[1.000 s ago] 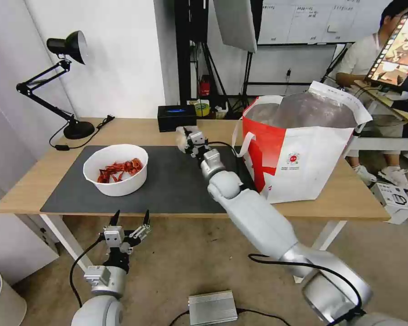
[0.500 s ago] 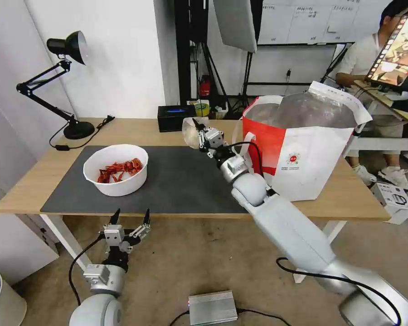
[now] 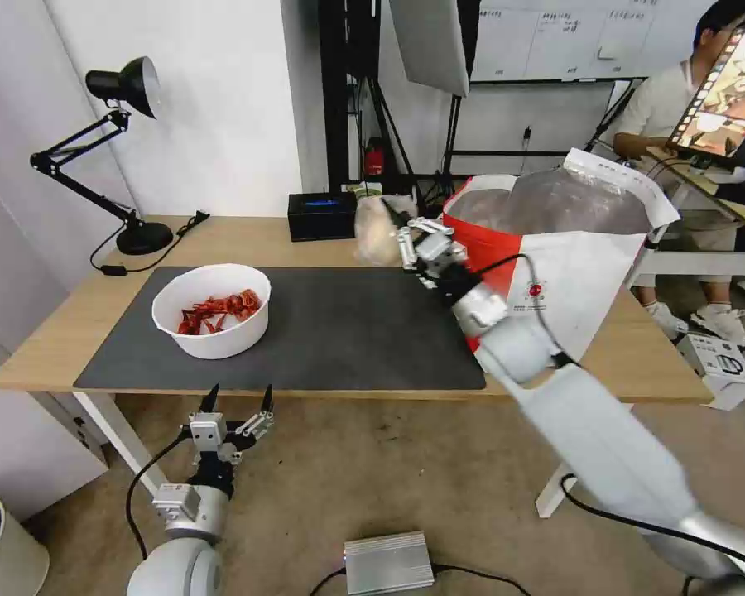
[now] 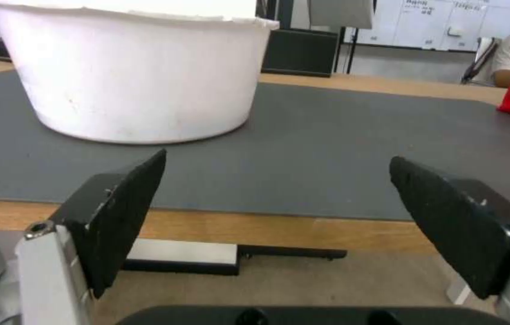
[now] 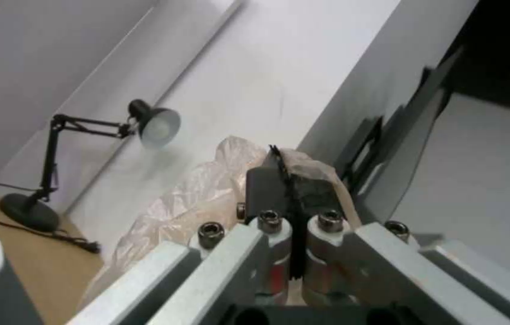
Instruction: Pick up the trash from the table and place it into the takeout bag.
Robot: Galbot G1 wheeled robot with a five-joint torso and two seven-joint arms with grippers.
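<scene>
Light-wood worktop (image 3: 223, 240) on white legs, bearing a dark grey mat (image 3: 323, 331).

Item: small clear-bag beige bundle (image 3: 378, 229). Held in the air above the far edge of the mat, just left of the takeout bag's rim. Pinched in the right hand (image 3: 401, 228), whose fingers are pressed together on the plastic; the right wrist view shows the two black pads (image 5: 267, 180) closed on the crinkled film (image 5: 207, 180).

Item: takeout bag (image 3: 571, 265). White tote with red panels, silver foil lining and a small round red logo. Stands upright and open-mouthed at the right end of the worktop, a white strap handle hanging on its near left side. The right arm reaches across in front of its left face.

Item: white round bowl (image 3: 213, 310) of red shells (image 3: 219, 308). Sits on the left part of the mat, well apart from the bag. In the left wrist view its wall (image 4: 140, 72) stands just beyond the worktop's front edge.

Item: left hand (image 3: 238, 400). Hangs below and in front of the worktop's near edge, beneath the bowl, fingers spread wide and gripping nothing.

Other: black rectangular tissue box (image 3: 323, 215) at the far edge, just left of the bundle; black desk lamp (image 3: 116, 149) at the far left corner.
</scene>
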